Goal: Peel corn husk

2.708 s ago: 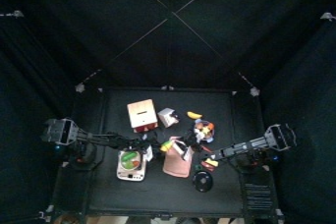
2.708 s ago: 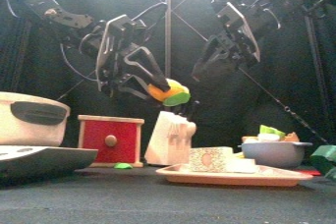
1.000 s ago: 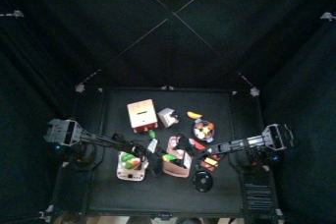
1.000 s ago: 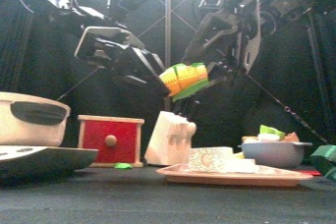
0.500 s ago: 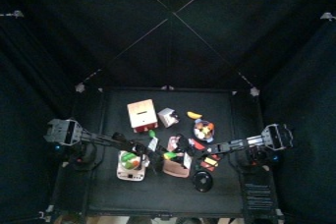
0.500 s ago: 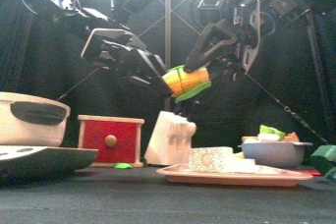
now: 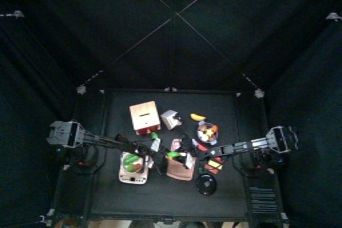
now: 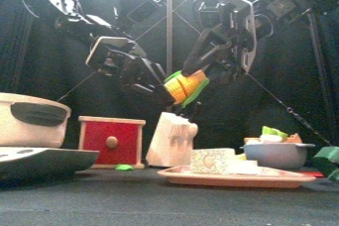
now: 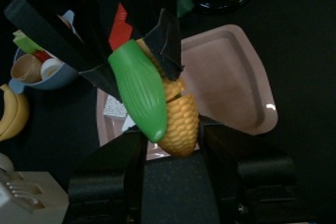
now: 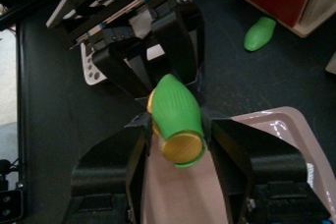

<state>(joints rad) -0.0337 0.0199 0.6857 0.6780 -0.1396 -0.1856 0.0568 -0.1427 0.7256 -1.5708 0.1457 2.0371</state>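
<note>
Two tools pinching one yellow corn cob [image 8: 184,87] midair: left tool [image 9: 147,120] gripping kernels, right tool [image 10: 179,138] clamping green husk [image 10: 175,110]. Best peeled lengthwise, steadily, over pink tray [image 9: 234,81].

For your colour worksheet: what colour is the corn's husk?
Bright green husk, over yellow kernels; the left wrist view shows it best.

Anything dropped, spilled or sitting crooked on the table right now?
One loose green husk piece lies on the table beside the red wooden box, off the tray. The corn is in the air, held between the left gripper and right gripper. Nothing else stands out.
</note>
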